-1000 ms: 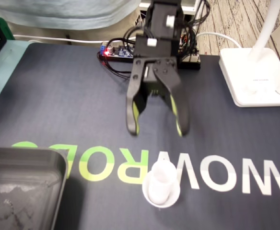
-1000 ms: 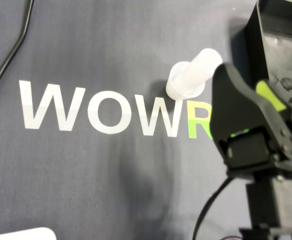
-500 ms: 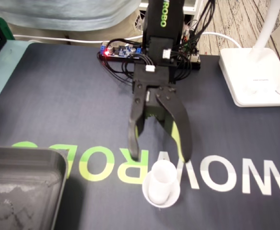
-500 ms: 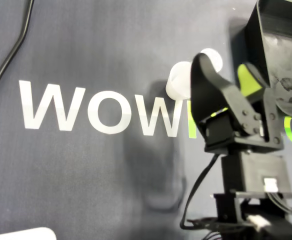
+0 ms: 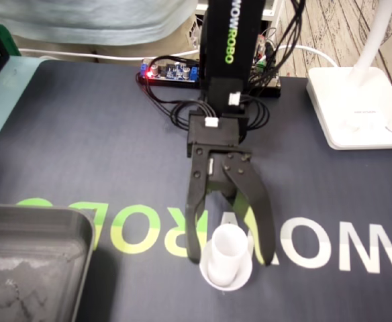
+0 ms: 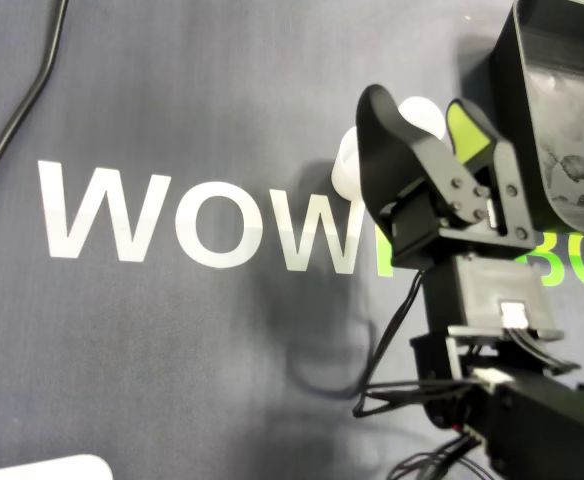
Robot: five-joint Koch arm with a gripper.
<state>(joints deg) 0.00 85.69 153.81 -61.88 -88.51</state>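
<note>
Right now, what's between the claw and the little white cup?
Nothing. The fixed view shows the open claw with one finger on each side of the white cup, and the overhead view shows the cup peeking out between them.

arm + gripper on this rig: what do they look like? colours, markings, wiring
Black arm with white-and-green WOWROBO lettering down its link. Black gripper: two curved, tapering fingers lined with lime-green pads. White connectors on the wrist; thin black cables loop beside it.
</note>
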